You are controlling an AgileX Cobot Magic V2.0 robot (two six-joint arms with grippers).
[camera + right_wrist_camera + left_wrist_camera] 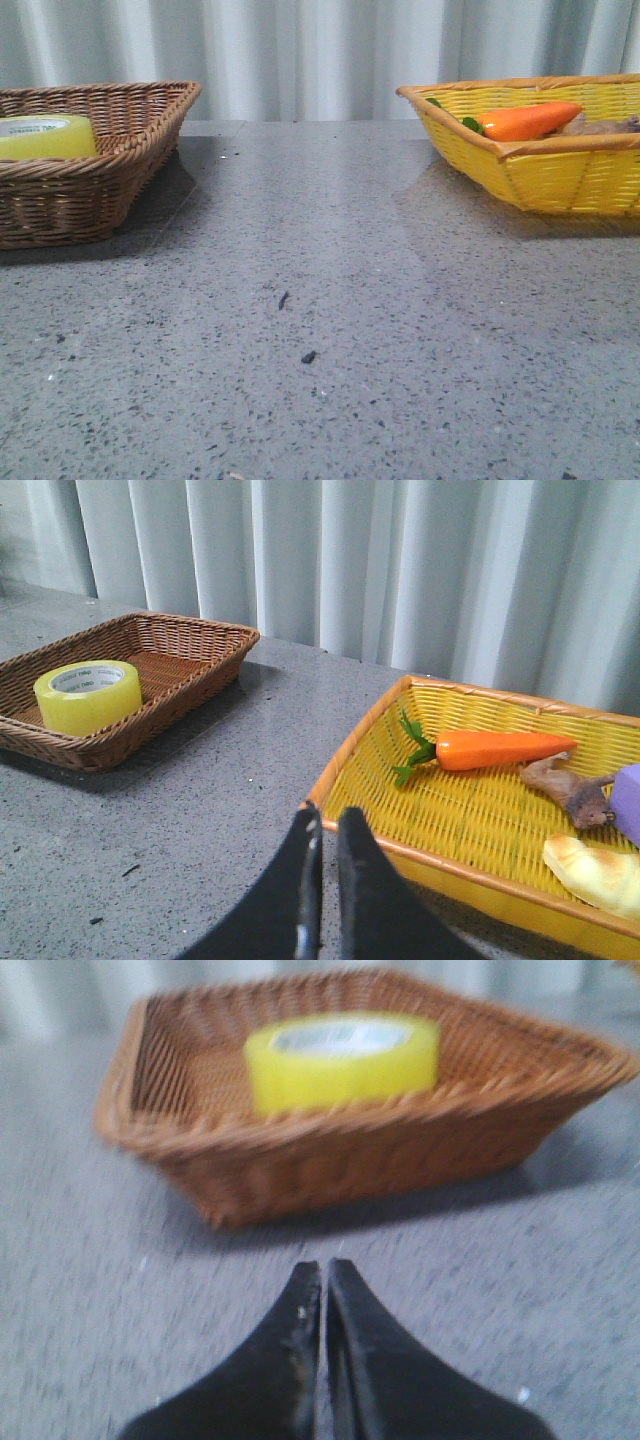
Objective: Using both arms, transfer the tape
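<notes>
The grey worktop [320, 330] lies bare across its whole middle — a wide lane between the brown wicker basket [120, 160] on the left and the yellow basket [560, 175] on the right, which stand well apart. The brown basket's raised walls ring the tape [45, 137]; its top stands above the near rim, open from above. In the yellow basket the carrot [500, 748], a brown piece [572, 788], a purple block [630, 802] and a pale item [595, 872] sit toward the right — the near-left mesh floor is bare. A curtain [320, 55] closes off the back.

tape [42, 137] half behind brown basket [120, 160] rim, yellow basket [560, 170] cut by frame edge
</notes>
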